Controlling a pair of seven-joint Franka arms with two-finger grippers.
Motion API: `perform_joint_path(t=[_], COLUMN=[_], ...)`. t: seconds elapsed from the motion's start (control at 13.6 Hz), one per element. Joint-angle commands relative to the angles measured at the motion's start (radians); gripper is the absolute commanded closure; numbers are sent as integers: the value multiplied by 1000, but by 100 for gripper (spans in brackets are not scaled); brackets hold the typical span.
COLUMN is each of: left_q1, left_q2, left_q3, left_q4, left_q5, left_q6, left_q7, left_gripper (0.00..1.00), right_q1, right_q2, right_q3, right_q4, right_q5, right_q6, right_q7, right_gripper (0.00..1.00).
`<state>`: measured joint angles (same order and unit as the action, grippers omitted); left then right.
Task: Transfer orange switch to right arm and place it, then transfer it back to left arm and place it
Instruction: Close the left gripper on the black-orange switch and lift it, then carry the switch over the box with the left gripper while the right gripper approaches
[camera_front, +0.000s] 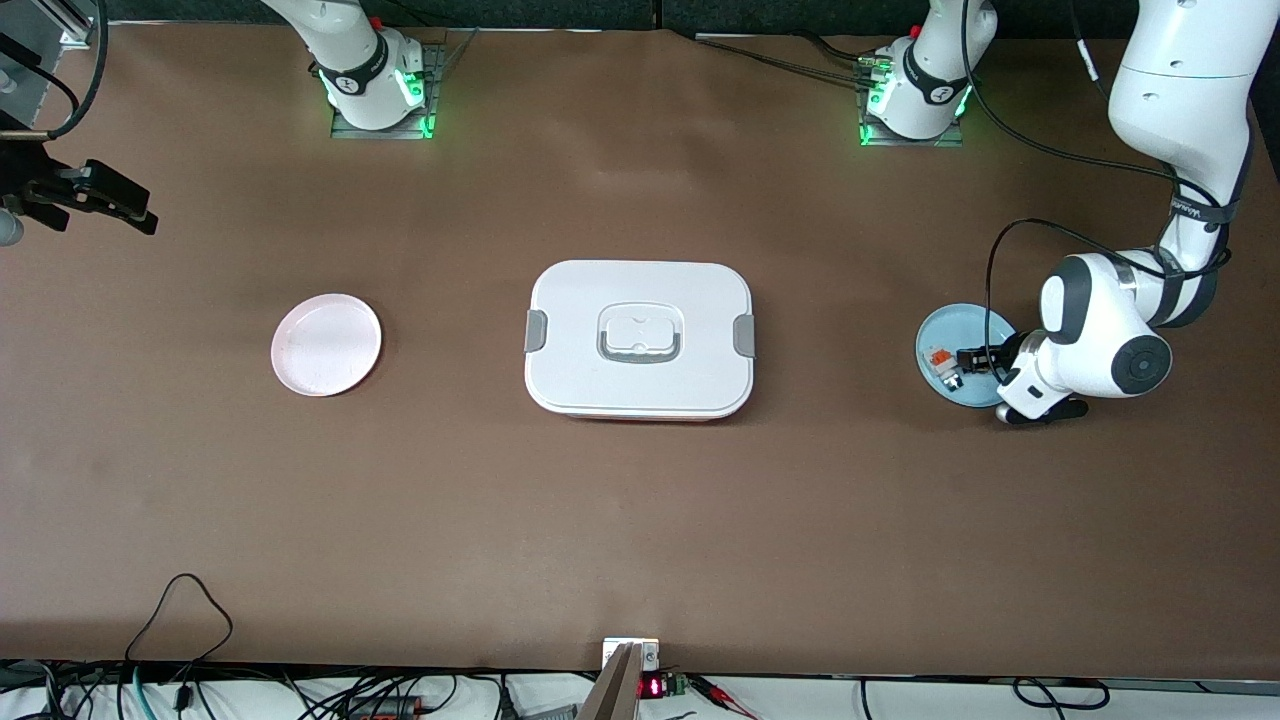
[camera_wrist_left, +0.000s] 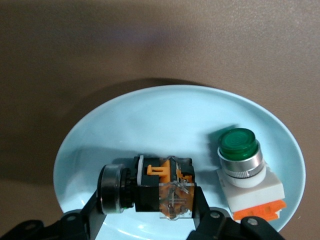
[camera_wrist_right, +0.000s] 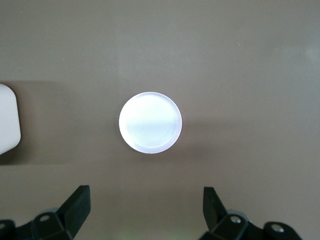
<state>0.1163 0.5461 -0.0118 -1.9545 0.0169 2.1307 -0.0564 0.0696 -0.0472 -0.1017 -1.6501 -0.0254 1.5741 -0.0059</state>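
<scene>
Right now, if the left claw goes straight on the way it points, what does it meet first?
The orange switch: the left claw is low over the blue plate with its fingers either side of it. Whether they already touch it is unclear.

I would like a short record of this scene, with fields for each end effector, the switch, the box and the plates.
left end effector: low over the blue plate, fingers on either side of the orange switch
right end effector: open, high above the pink plate, waiting
orange switch: lying on its side on the blue plate
blue plate: toward the left arm's end of the table; also holds a green-capped button
box: lid on, mid-table, between the plates
pink plate: toward the right arm's end of the table
</scene>
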Motion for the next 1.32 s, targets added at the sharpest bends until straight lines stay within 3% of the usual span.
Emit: perform_joint_path(t=[0.0, 0.37, 0.51, 0.66, 0.95, 1.25], left_q1=[3, 3, -6, -9, -7, -9], left_q2=[-18, -21, -49, -80, -95, -95], left_q3=[3, 0, 1, -40, -132, -198], left_q4=[18, 225, 279, 310, 391, 471], left_q5=[15, -9, -128, -156, -351, -530], left_q6=[-23, -243, -325, -374, -428, -453], left_q7=[4, -9, -77, -243, -650, -1027], left_gripper=[76, 77, 78, 79, 82, 91], right_q1=[1, 1, 12, 19, 21, 55], right_q2=[1, 1, -5, -5, 4, 39], right_q3=[2, 3, 16, 19, 17, 17], right_q4=[9, 10, 10, 9, 9, -2], right_q5=[12, 6, 10, 10, 24, 143], right_q6=[-19, -19, -19, -20, -49, -60], right_q7=[-3, -12, -11, -2, -2, -6], right_gripper=[0, 0, 0, 0, 0, 0])
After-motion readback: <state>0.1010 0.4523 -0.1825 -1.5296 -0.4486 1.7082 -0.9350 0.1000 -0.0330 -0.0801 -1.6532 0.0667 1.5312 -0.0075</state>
